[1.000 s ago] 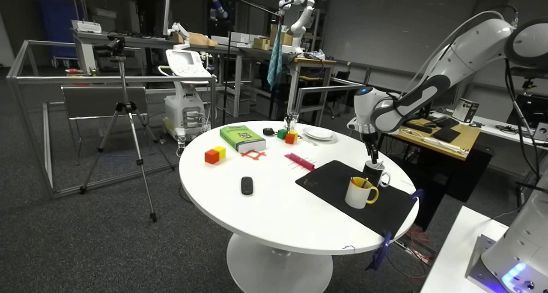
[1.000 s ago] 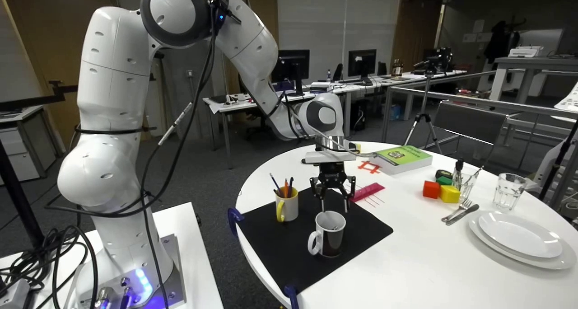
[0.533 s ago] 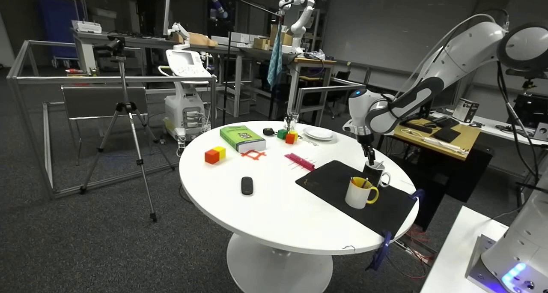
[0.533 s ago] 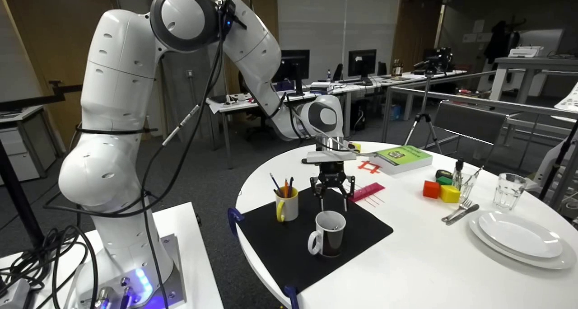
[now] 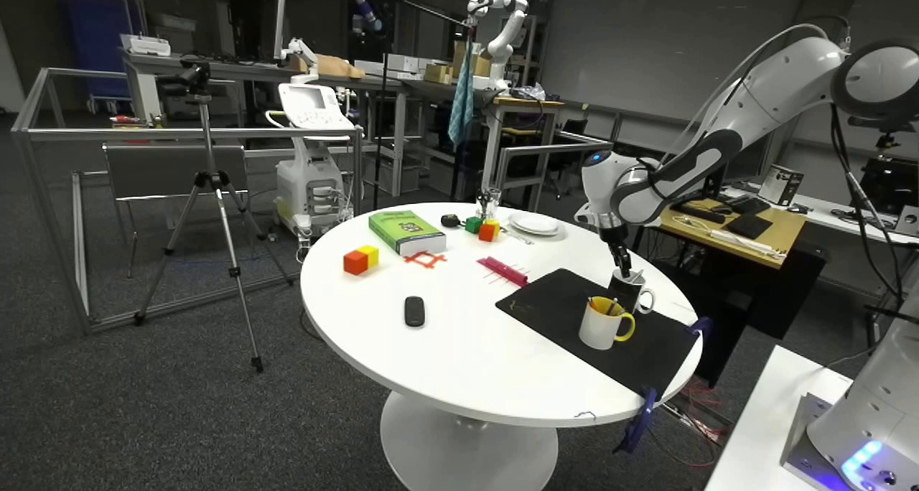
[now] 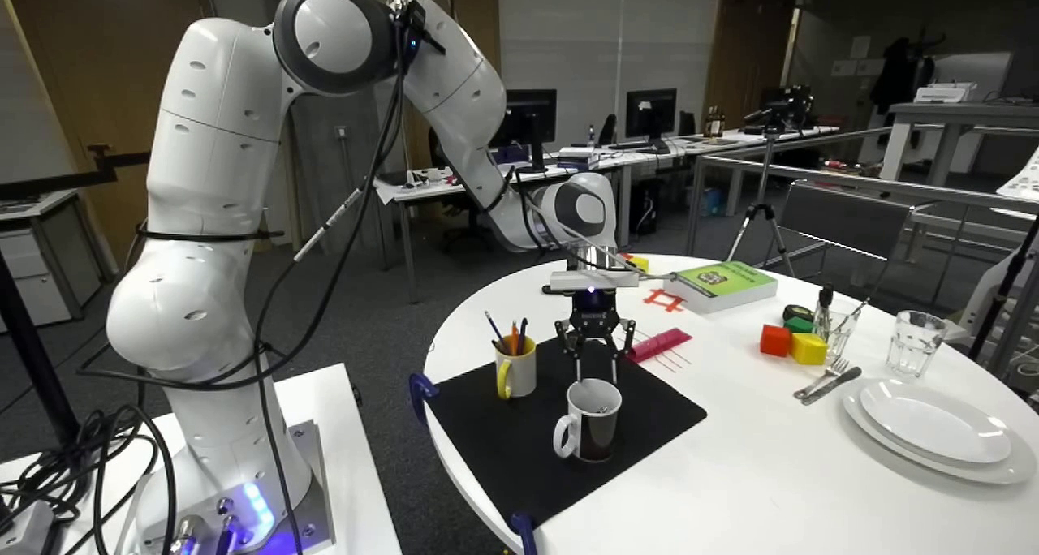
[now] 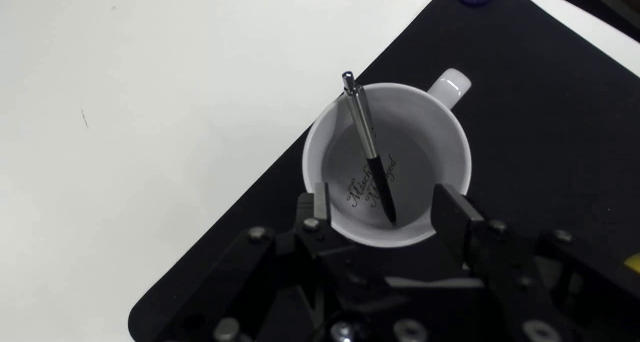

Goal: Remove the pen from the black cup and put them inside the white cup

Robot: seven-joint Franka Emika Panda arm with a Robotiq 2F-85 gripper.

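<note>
The black cup (image 6: 599, 440) stands upright on a black mat (image 6: 519, 449); it is white inside with a white handle, and it also shows in an exterior view (image 5: 622, 291). A silver and black pen (image 7: 367, 142) leans inside it, its silver end over the rim. The white cup (image 6: 523, 376) has a yellow inside and handle and holds several pens; it also shows in an exterior view (image 5: 597, 329). My gripper (image 7: 382, 188) points down at the black cup's mouth, fingers apart, with the pen's dark lower part between them in the picture. It touches nothing that I can see.
On the round white table (image 5: 459, 347) are a green book (image 5: 407, 232), a pink holder (image 5: 504, 270), coloured blocks (image 6: 775, 340), glasses (image 6: 916, 342), cutlery (image 6: 828, 380) and plates (image 6: 933, 421). Blue clamps (image 5: 639, 419) grip the mat at the table edge.
The gripper has tilted slightly and shifted a little over the black cup. Its fingers are a little closer together than before. The cups and pen have not visibly moved.
</note>
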